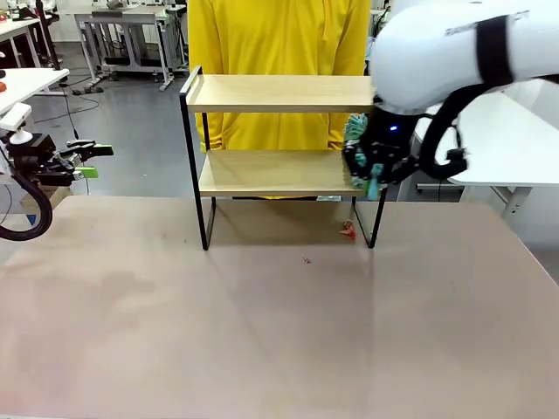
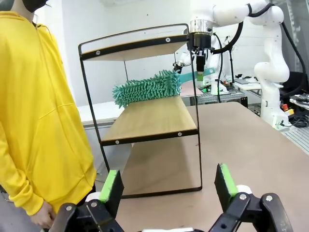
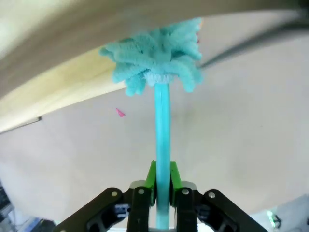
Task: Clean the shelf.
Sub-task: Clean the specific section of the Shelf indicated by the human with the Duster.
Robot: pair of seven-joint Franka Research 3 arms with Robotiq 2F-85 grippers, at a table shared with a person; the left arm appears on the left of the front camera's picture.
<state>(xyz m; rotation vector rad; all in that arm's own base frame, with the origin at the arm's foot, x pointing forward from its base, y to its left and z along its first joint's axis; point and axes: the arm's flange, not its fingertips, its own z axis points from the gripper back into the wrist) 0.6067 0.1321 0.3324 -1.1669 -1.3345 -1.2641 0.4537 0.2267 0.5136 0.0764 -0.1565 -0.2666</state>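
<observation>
Teal duster [image 2: 147, 88] looks soft and light; hold its thin stiff handle [image 3: 162, 125]. Right gripper [image 3: 162, 175] is clamped there, at 3 o'clock on the shelf [image 1: 271, 172]; left gripper [image 2: 169, 187] is apart.

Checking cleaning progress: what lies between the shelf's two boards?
A teal duster, its fluffy head resting on the lower board of the shelf, clearest in the left wrist view.

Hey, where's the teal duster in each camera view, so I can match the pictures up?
Front view: the duster peeks out at the shelf's right end, beside the right tool.
Left wrist view: the duster sits centre, at the lower board's far end.
Right wrist view: the duster is upper centre, handle running down into the tool.
Shared landmark: the shelf.
</observation>
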